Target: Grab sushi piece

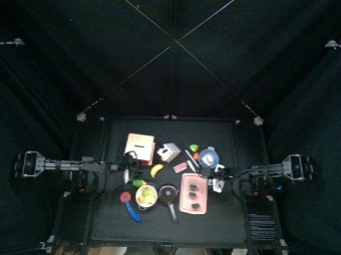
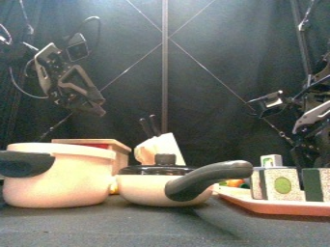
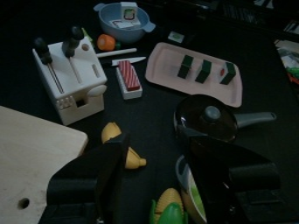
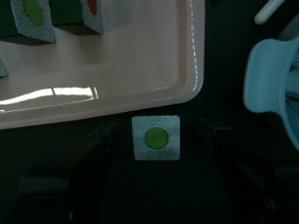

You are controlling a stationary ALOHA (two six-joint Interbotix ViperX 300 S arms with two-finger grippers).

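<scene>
A loose sushi piece [image 4: 156, 138], a white square with a green centre, lies on the black table just off the rim of the pink tray [image 4: 105, 83]. My right gripper [image 4: 156, 156] hangs above it, open, one jaw on each side of it, not touching. More sushi pieces [image 4: 28, 17] sit on the tray; they also show in the left wrist view [image 3: 204, 70] and the front view [image 2: 280, 182]. My left gripper [image 3: 158, 179] is open and empty, held high at the table's left [image 2: 77, 85]. The right gripper also shows in the front view [image 2: 276, 100].
A cream pot [image 2: 52, 174] and a black pan [image 3: 211, 114] stand at the front left. A white knife block [image 3: 68, 74], a wooden cutting board [image 3: 35, 157], a blue bowl [image 3: 122, 17] and an orange [image 3: 105, 41] lie around. A pale blue dish [image 4: 275, 79] is beside the tray.
</scene>
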